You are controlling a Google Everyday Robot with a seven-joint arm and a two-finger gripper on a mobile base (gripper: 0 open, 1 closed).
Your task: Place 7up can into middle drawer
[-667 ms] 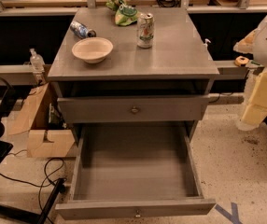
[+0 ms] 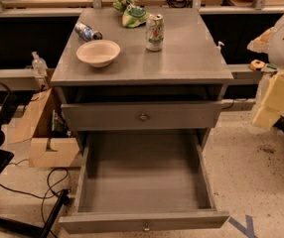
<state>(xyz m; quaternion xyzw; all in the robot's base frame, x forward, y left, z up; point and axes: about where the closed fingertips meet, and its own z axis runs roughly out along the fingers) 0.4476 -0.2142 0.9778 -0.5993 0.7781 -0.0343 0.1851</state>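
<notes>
The 7up can (image 2: 154, 32) stands on the table (image 2: 181, 58) near a green chip bag, bowl (image 2: 98, 52) and another can. The middle drawer (image 2: 142, 182) sits pulled out below. The claw (image 2: 273, 103) hangs far right; whether it is apart or together cannot be told.

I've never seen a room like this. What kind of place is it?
Probably a robot lab or workshop: cables trail over the floor, a cardboard box sits beside the grey cabinet, and the robot's gripper hangs at the right edge, apart from the 7up can.
</notes>
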